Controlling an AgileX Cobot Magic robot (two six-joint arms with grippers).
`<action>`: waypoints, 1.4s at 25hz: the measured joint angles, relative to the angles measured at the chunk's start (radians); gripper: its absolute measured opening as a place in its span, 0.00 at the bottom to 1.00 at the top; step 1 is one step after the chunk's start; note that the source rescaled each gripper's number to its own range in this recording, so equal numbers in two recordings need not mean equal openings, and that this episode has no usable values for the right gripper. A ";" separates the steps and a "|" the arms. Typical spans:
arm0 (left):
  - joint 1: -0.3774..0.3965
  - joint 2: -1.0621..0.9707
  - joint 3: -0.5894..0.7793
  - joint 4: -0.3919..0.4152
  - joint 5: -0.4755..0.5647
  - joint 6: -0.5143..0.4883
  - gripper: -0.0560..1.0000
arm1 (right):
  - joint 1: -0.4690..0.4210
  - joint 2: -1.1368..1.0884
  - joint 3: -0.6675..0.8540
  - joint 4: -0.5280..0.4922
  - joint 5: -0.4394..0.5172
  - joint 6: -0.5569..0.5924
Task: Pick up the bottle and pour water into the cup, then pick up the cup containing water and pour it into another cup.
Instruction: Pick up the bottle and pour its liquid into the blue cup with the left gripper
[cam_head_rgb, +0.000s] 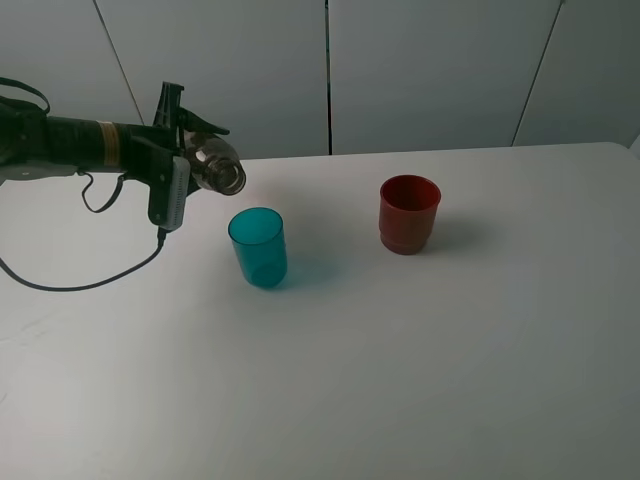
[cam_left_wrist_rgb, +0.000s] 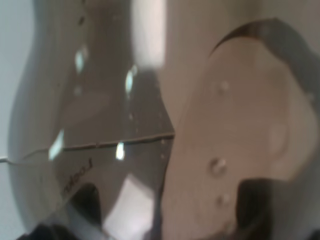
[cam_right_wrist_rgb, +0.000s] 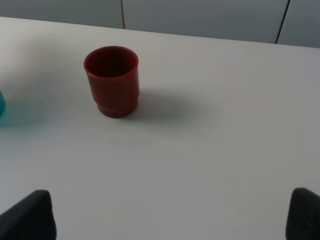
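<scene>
Over a white table (cam_head_rgb: 400, 390), the right gripper (cam_right_wrist_rgb: 167, 220) hangs high, its fingers (cam_right_wrist_rgb: 30, 215) spread wide and holding nothing. A teal tumbler (cam_head_rgb: 258, 247) stands upright. A dark-red cup (cam_head_rgb: 409, 213) stands well apart to its right. Behind the tumbler, the left gripper (cam_head_rgb: 188, 150) clamps a clear bottle (cam_head_rgb: 220, 170), tipped sideways in the air with water inside.

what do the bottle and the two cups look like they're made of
Bottle: probably clear grey-tinted plastic, glossy; it is see-through with bright glints.
Teal cup: looks like translucent plastic, smooth; light passes through its wall.
Red cup: likely opaque plastic, dull sheen; nothing shows through, and its base is stepped.
</scene>
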 joint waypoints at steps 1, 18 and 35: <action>-0.001 0.000 0.000 0.000 0.000 0.004 0.07 | 0.000 0.000 0.000 0.000 0.000 0.000; -0.031 0.000 -0.001 -0.073 0.041 0.067 0.07 | 0.000 0.000 0.000 0.000 0.000 0.000; -0.074 0.000 -0.001 -0.114 0.124 0.186 0.07 | 0.000 0.000 0.000 0.000 0.000 0.000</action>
